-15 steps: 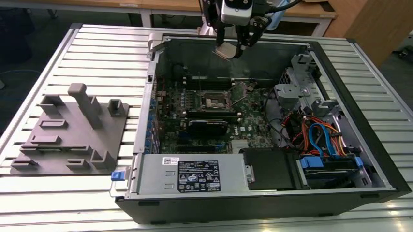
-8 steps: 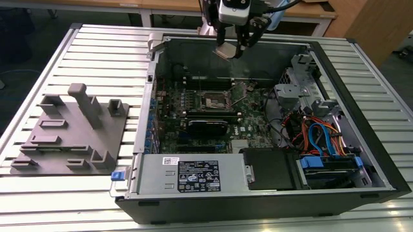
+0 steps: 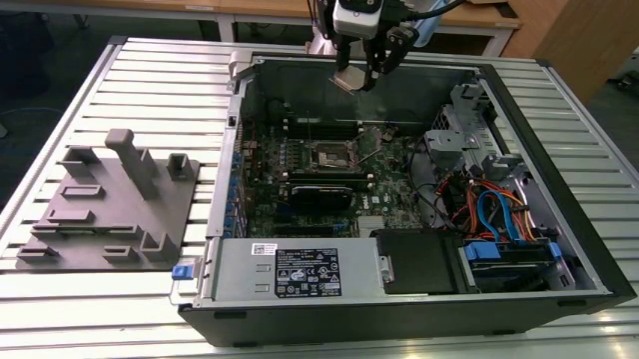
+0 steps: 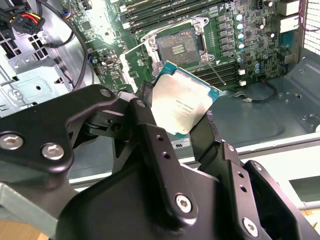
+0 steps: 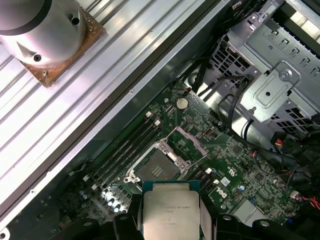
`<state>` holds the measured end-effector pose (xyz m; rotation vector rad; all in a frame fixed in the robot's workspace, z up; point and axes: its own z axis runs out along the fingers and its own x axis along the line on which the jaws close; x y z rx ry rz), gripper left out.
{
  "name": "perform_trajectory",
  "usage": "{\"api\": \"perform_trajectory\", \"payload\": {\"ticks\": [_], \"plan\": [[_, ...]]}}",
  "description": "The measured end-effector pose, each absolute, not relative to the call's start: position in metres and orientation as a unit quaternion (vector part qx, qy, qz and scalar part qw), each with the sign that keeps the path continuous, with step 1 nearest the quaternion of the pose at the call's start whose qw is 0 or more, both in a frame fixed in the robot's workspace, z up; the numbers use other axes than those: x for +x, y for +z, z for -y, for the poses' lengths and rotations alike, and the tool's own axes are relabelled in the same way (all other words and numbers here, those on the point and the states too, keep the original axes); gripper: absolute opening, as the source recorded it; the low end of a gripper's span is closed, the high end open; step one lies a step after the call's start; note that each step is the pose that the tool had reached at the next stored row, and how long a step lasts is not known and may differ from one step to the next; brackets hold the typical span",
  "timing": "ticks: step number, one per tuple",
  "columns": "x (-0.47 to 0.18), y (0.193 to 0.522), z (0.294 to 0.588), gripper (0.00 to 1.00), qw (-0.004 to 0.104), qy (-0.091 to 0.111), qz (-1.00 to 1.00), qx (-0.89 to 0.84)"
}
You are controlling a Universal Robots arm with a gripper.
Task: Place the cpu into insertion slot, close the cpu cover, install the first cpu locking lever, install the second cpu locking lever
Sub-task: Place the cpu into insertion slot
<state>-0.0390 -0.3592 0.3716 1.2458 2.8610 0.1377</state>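
Clamped by the tool (image 4: 177, 120), the cpu (image 4: 186, 97) is held above the case's (image 3: 420, 93) far side, apart from the insertion slot (image 4: 177, 45); placing is judged underway, squaring over it required.

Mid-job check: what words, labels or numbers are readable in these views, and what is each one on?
cpu: lines of dark print on its metal top in both wrist views, too small to read.
power supply box: black label with white print, too small to read.
white sticker on that box: blurred.
circuit board: white markings, too small to read.
Nothing can be quoted.
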Motion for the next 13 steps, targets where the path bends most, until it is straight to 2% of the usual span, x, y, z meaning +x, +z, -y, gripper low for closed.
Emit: {"api": "perform_trajectory", "payload": {"ticks": [13], "plan": [[-0.039,0.3715,0.3592,0.54,0.009,0.044,-0.913,0.406]]}}
